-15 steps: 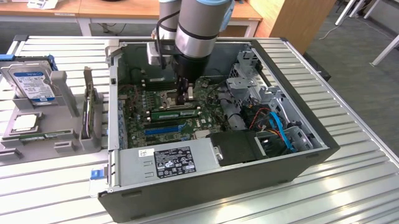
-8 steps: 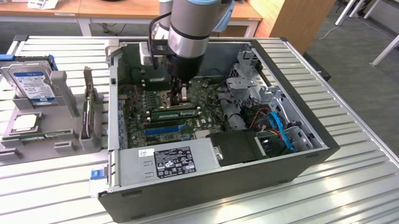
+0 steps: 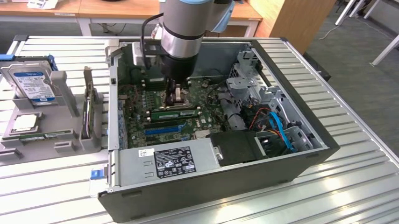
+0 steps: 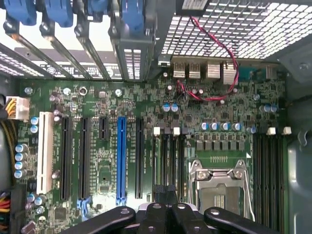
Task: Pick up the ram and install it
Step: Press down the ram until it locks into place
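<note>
The open computer case lies on its side with the motherboard facing up. My gripper hangs low inside it, over the CPU socket. In the wrist view the black fingers meet at the gripper, shut, with nothing green between them. A green ram stick with a white sticker sits in a motherboard slot just beside the gripper. Another narrow green ram stick lies in the grey holder at the exterior view's left, well away from the gripper.
The holder also carries a silver hard drive and an upright expansion card. Inside the case are the power supply, a drive cage and blue and red cables. Black memory slots and a blue card slot cross the board.
</note>
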Robot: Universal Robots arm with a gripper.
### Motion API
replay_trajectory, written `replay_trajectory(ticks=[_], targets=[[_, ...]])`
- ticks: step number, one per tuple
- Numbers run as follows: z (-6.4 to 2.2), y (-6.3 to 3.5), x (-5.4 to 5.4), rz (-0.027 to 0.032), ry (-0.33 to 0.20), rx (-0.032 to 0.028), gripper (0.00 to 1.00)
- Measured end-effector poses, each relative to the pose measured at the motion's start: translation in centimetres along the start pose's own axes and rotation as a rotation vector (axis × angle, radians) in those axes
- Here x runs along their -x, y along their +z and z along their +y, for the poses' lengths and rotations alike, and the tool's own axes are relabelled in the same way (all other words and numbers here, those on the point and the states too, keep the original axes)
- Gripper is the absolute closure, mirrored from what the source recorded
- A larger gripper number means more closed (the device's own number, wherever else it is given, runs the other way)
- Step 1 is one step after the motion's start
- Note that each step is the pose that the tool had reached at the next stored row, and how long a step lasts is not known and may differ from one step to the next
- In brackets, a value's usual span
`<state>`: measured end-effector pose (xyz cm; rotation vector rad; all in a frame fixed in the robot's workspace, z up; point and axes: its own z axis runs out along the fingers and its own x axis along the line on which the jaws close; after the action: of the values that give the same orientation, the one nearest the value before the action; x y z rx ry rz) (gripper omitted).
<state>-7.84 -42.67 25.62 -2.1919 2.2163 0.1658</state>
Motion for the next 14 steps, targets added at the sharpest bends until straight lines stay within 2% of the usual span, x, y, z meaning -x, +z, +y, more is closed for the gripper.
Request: replay_trajectory(ticks=[4, 14], targets=[[0.45, 0.03, 0.00, -0.0001, 0.000, 0.0000, 0.90], [0.47, 0.14, -0.02, -0.0001, 0.000, 0.0000, 0.90]])
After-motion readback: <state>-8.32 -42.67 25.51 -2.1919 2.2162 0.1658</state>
